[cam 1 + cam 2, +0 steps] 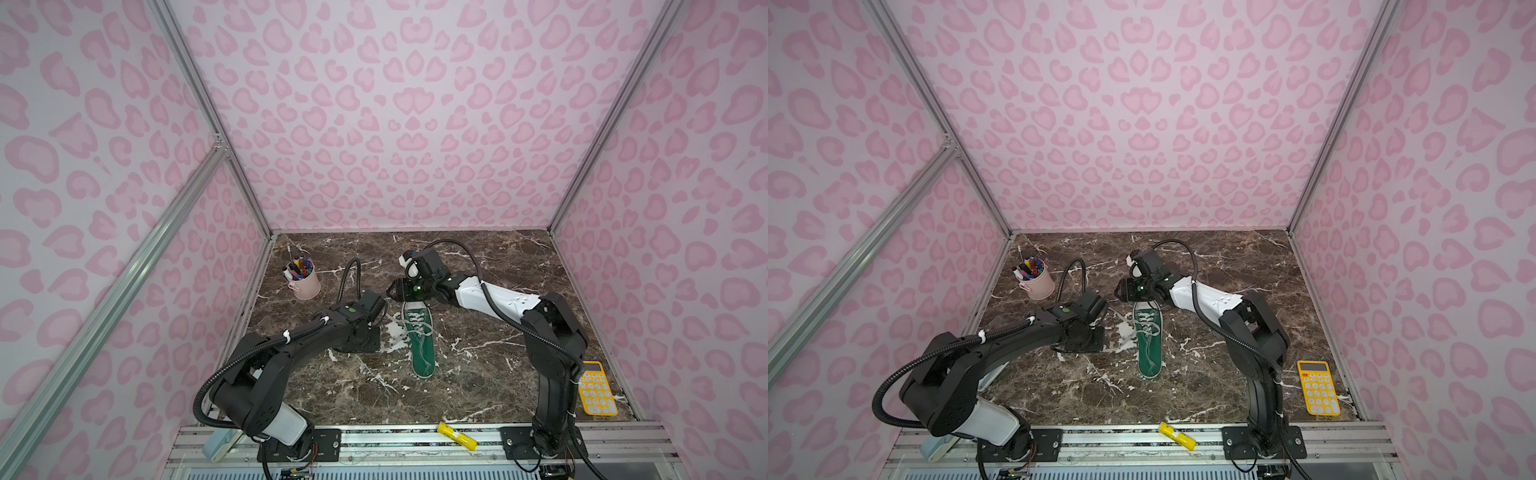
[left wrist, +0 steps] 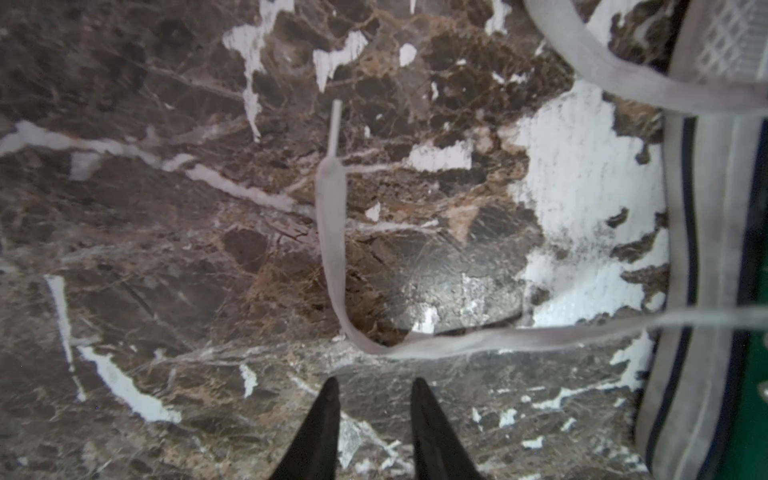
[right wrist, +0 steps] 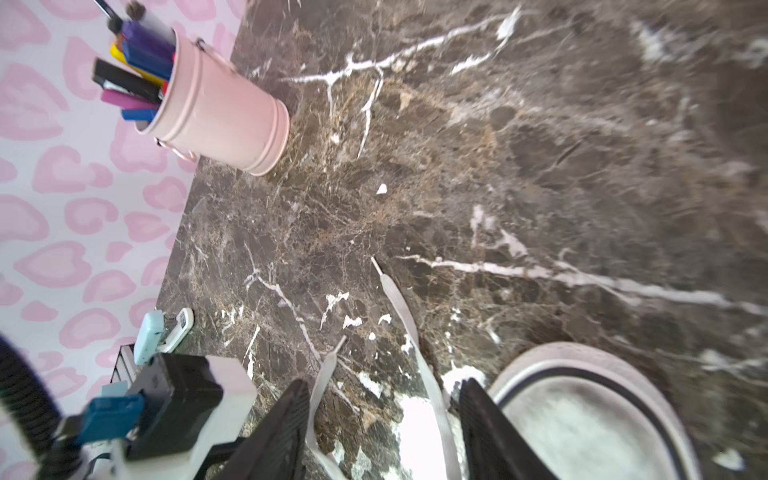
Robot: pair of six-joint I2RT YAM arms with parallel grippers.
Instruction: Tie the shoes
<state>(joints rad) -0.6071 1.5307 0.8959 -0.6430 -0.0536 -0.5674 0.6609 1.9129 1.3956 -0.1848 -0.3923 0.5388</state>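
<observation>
— Judging by the shoe, how far along is the tying? It sits near the middle of the desk, toe toward the far edge.

— Not far, I'd say. Both lace ends lie loose on the marble at the shoe's left side, aglets free — no finished bow that I can make out.

— Is either pincer gripping one?

— No. The left gripper has its jaws parted over bare marble, just short of a lace's bend, grasping nothing. The right gripper hangs beside the toe cap with jaws wide. The ends run between them, but neither is pinched.

— So what's left?

— Probably everything that counts: taking up the ends, crossing, looping, pulling tight. Whether a first knot already sits on the tongue, I cannot tell.

— Don't the top views settle it?

— They give the layout — the cup toward the far left corner, the calculator at the right edge near the front. But there the laces blend into the white veins. Only the wrist views show the ends, and the left wrist view shows two slack strands draped off the shoe's side.
</observation>
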